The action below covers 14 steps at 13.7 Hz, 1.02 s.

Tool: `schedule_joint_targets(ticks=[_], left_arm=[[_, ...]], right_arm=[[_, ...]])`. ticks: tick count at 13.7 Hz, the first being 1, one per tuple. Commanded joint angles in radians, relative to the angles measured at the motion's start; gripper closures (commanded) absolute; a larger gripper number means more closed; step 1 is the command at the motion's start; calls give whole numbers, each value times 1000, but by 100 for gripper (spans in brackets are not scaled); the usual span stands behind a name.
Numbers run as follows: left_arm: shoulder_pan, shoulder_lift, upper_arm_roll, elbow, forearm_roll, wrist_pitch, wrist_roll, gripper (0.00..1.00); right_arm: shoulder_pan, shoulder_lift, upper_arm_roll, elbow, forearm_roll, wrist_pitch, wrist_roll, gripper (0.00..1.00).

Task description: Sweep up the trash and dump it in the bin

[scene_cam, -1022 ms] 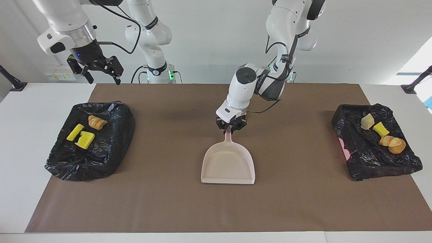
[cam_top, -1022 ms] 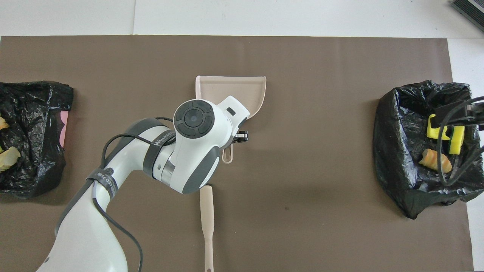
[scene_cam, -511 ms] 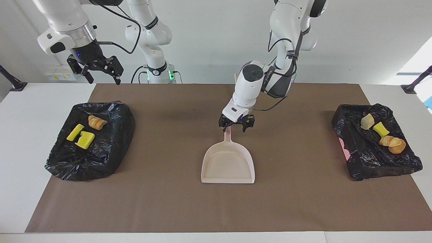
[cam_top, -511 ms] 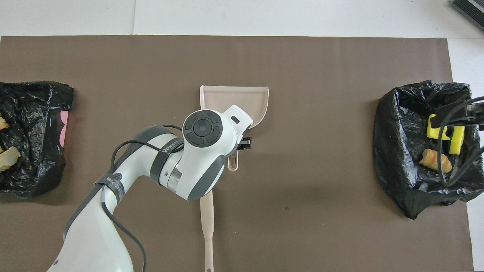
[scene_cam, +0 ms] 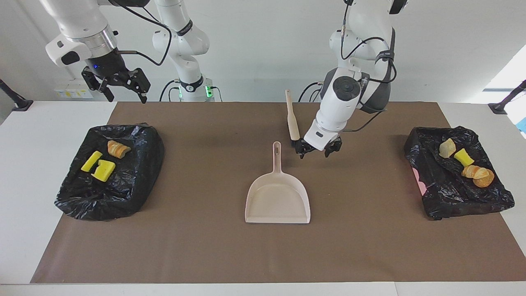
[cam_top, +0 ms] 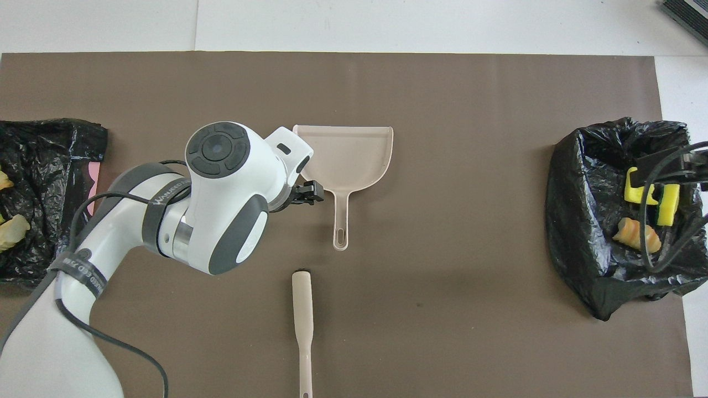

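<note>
The pale pink dustpan [scene_cam: 277,199] [cam_top: 343,152] lies flat mid-mat, handle pointing toward the robots. My left gripper [scene_cam: 315,151] [cam_top: 307,193] hangs open and empty just beside that handle, toward the left arm's end. The trash sits in two black-bagged bins. The bin [scene_cam: 135,181] [cam_top: 586,221] at the right arm's end holds yellow chunks [scene_cam: 98,166] [cam_top: 668,203] and a bread piece [scene_cam: 118,149] [cam_top: 636,235]. The bin [scene_cam: 452,193] [cam_top: 50,166] at the left arm's end holds more pieces [scene_cam: 476,172]. My right gripper [scene_cam: 119,84] waits open, raised by the first bin.
The beige brush [scene_cam: 292,117] [cam_top: 302,315] lies on the brown mat [scene_cam: 205,246] nearer to the robots than the dustpan. White table [scene_cam: 24,185] borders the mat at both ends. A pink edge [scene_cam: 419,181] shows under one bag.
My left gripper has opened, let go of the dustpan handle and moved off toward the left arm's end. The dustpan now lies free on the mat. The right arm has not moved.
</note>
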Motion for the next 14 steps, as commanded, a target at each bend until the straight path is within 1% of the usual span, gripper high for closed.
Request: schedule_joint_targets(ticks=[1,5,6,8,9,14], left_arm=[[76,-67,-6,-23,-1,-65,63,0],[191,-138,-4,-27,0,-144,198,0],[216,-147,-6,-25,24,-163,224,0],[231,-165,-4,-23,98,-184,231,0],[256,-173,-6,-20,112,-189,237,0],[338,-231,-6,-17,117,-211,353,0]], right_arm=[[-6,-23,2,-25,18,-1,14,0],[-6,-22,1,-25,18,-1,14,0],[-6,-22,2,-25,18,-1,14,0],[-6,-22,2,-25,19,-1,14,0],[-6,-23,2,-25,18,-1,14,0],[-6,-23,2,-25,19,-1,14,0]])
